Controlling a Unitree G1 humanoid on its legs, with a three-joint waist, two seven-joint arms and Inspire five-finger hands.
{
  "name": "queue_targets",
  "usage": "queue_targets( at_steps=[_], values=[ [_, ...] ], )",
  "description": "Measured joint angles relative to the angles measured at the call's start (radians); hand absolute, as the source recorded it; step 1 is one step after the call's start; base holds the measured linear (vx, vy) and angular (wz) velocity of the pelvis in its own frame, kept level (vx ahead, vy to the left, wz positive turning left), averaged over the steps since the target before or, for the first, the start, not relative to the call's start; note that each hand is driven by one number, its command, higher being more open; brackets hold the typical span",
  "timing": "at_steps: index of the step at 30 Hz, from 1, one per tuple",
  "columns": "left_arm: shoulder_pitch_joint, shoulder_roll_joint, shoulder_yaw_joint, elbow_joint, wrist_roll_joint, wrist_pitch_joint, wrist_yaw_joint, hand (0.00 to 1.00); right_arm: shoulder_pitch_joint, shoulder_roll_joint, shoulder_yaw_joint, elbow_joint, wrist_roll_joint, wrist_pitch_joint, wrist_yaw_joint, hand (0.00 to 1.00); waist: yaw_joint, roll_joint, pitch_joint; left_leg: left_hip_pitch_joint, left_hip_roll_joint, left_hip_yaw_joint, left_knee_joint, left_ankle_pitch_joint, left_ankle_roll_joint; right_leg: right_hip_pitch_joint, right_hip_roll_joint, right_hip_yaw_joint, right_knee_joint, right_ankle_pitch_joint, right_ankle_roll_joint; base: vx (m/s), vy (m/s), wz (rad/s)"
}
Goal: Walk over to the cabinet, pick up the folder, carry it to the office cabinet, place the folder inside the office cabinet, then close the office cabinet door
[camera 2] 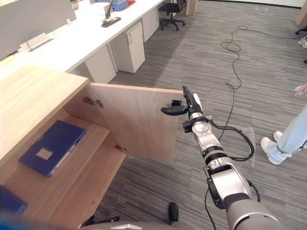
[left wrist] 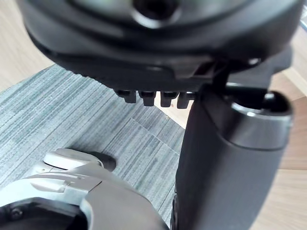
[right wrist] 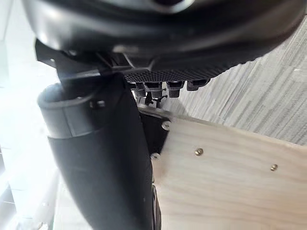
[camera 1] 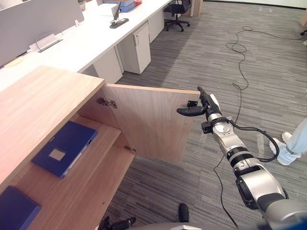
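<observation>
Second blue folder (camera 1: pixel 14 211) on the shelf (camera 1: pixel 81 187) was cropped at the corner, well apart from the right hand's (camera 1: pixel 206 106) fingers (camera 1: pixel 202 92), door's (camera 1: pixel 148 120) outer face behind them was hidden, person (camera 1: pixel 292 141) past them was cropped, left hand (camera 1: pixel 117 224) was cut off, counter (camera 1: pixel 91 43) clutter (camera 1: pixel 118 21) was too small to tell.

The right arm (camera 1: pixel 249 179) is built of rounded silver-grey segments with black rings between them. A thin black cable (camera 1: pixel 253 128) loops beside the forearm. The right hand (camera 1: pixel 207 101) is dark, with a light cover on its side and a thick black thumb (camera 1: pixel 189 111). The left hand (left wrist: pixel 158 43) is also dark and glossy.
</observation>
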Motion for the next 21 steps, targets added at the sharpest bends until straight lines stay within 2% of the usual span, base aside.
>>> queue_targets(
  at_steps=[2, 6, 15, 19, 21],
  values=[
    [0.0, -0.001, -0.001, 0.0, 0.0, -0.003, 0.0, 1.0, 0.0, 0.0, 0.068, 0.0, 0.012, 0.005, -0.001, 1.0, -0.002, 0.002, 0.003, -0.004, 0.0, 0.005, -0.002, 0.0, 0.0, -0.007, 0.001, 0.005, 0.0, 0.0, 0.0, 0.0, 0.028, -0.09],
    [-0.001, 0.001, -0.002, 0.004, 0.001, -0.004, -0.007, 1.0, 0.002, -0.073, 0.281, -0.012, 0.04, 0.012, 0.077, 1.0, -0.012, 0.003, 0.006, 0.005, 0.006, 0.032, -0.011, -0.001, -0.001, -0.009, 0.013, 0.031, 0.0, 0.002, -0.001, 0.01, 0.022, -0.19],
    [-0.019, 0.016, -0.049, 0.011, 0.01, -0.006, -0.026, 1.0, 0.123, -0.075, 0.545, -0.028, 0.036, 0.051, 0.276, 1.0, -0.022, 0.0, 0.008, 0.016, 0.028, 0.036, -0.011, 0.0, -0.006, -0.009, 0.034, 0.037, 0.0, 0.001, -0.012, 0.0, -0.002, -0.04],
    [-0.029, 0.024, -0.039, 0.034, 0.02, -0.005, -0.03, 1.0, 0.119, -0.175, 0.721, -0.259, -0.004, 0.068, 0.35, 1.0, -0.028, -0.012, 0.002, 0.015, 0.035, 0.054, -0.01, 0.0, -0.006, -0.019, 0.047, 0.054, 0.0, 0.012, -0.026, -0.02, -0.015, -0.16],
    [-0.03, 0.034, -0.013, 0.046, 0.026, -0.006, -0.033, 1.0, 0.076, -0.246, 0.843, -0.448, -0.004, 0.066, 0.438, 1.0, -0.036, -0.035, -0.013, -0.004, 0.037, 0.067, -0.006, 0.0, -0.006, -0.044, 0.054, 0.069, 0.001, 0.023, -0.032, 0.0, -0.028, -0.24]
  ],
)
